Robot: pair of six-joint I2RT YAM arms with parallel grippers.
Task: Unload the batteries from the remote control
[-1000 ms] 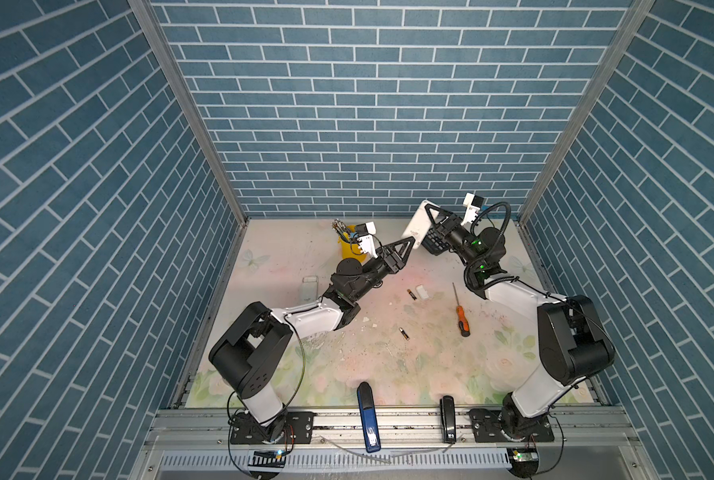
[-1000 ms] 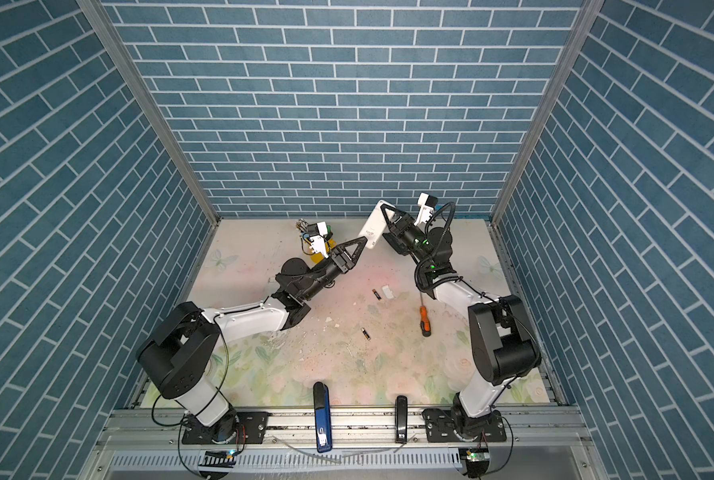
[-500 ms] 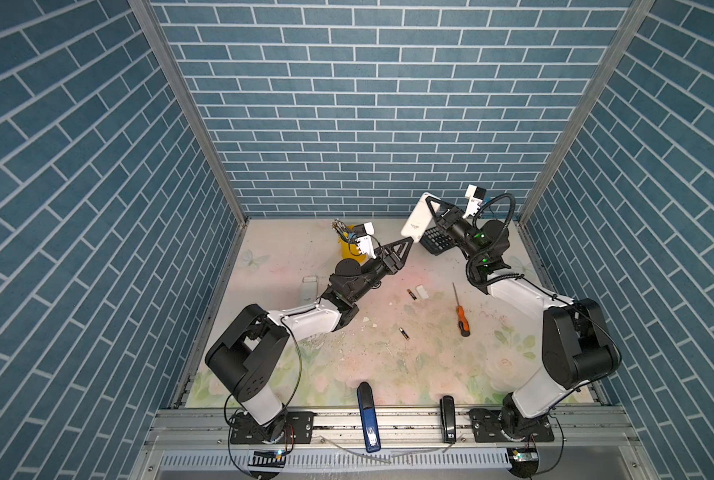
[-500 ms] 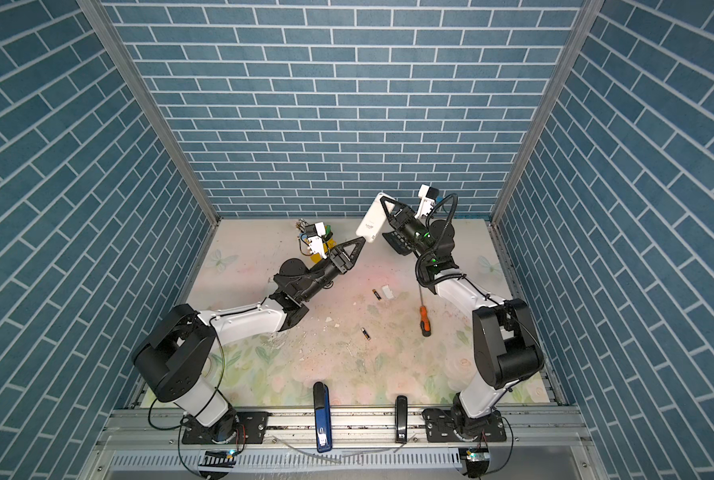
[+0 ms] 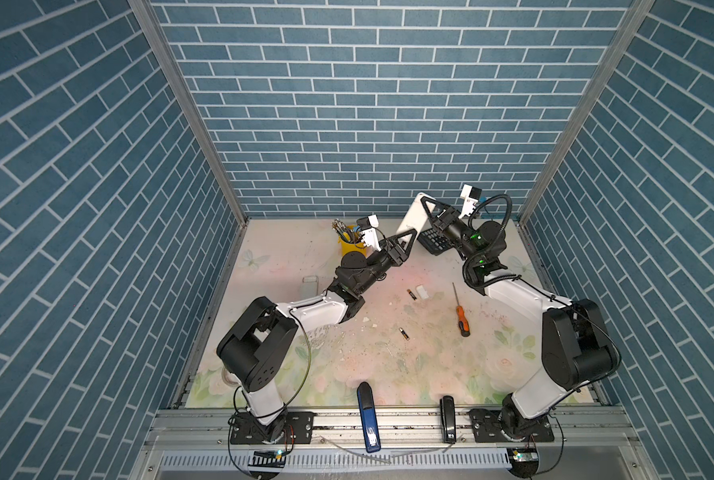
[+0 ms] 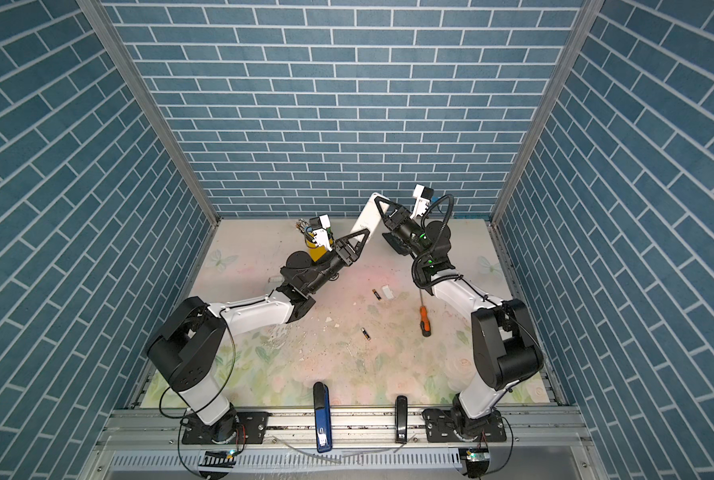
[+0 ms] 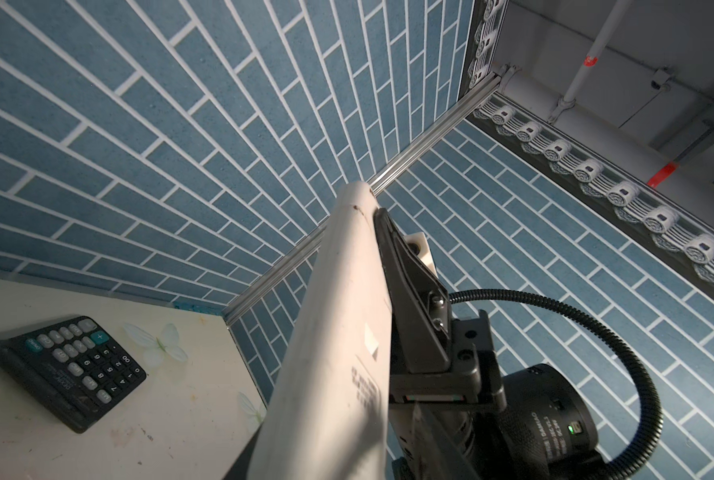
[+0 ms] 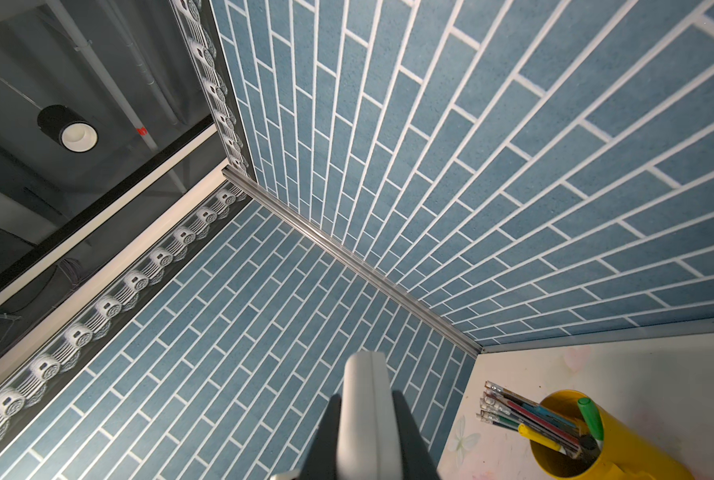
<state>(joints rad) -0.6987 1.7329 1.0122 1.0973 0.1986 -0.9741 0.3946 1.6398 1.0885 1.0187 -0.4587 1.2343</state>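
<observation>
Both top views: right tool (image 5: 423,204) clamps white remote (image 5: 413,218), raised over desk (image 5: 288,249); left tool (image 5: 408,239) at its lower end, opening cannot tell. Two batteries (image 5: 411,294) (image 5: 403,333) lie loose on desk.
Left wrist: remote (image 7: 338,332) edge-on.
Right wrist: fingers (image 8: 405,432) pinch remote (image 8: 365,415).

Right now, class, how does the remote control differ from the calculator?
The remote control is white; the calculator is black. The remote control is off the table, tilted, clamped in the right gripper; the calculator lies on the table, untouched. The calculator shows its keys; the remote control shows none here. Both are flat, rectangular devices.
</observation>
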